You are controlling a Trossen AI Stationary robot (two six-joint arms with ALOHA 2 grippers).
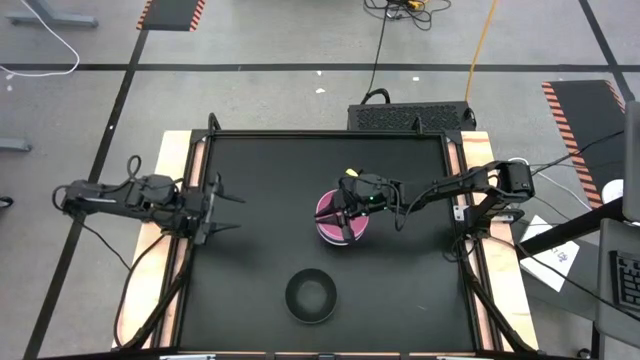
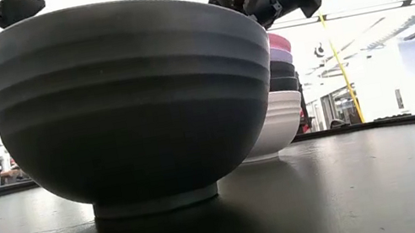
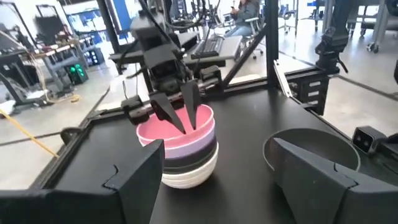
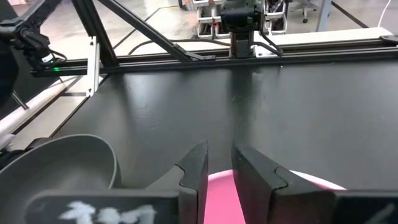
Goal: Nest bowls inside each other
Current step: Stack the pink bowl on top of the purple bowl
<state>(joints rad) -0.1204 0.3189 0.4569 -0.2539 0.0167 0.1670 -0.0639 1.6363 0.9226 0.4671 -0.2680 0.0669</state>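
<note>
A stack of nested bowls [image 3: 186, 165] stands right of the table's middle, resting on its white bottom bowl [image 3: 186, 179]. Above that come a black band, a lavender bowl [image 3: 196, 148] and a pink bowl [image 3: 163, 129] on top. A lone black bowl [image 1: 310, 297] rests on its foot ring near the front edge. My right gripper [image 3: 188, 129] reaches over the pink bowl from the table's right. Its fingers stand almost shut inside the bowl's outline. My left gripper [image 1: 232, 212] waits open at the table's left edge. My right gripper's two fingers [image 4: 196, 165] slant down above the pink bowl [image 4: 311, 182] from the table's right, side by side with a narrow gap. Neither finger stands outside the rim. The tips do not touch the bowl's inside.
A raised black frame rail [image 1: 330, 135] runs around the mat. A black box [image 1: 410, 117] sits beyond the far edge. Bare mat [image 1: 270, 180] lies between the left gripper and the stack. A person [image 3: 245, 12] sits far off in the room.
</note>
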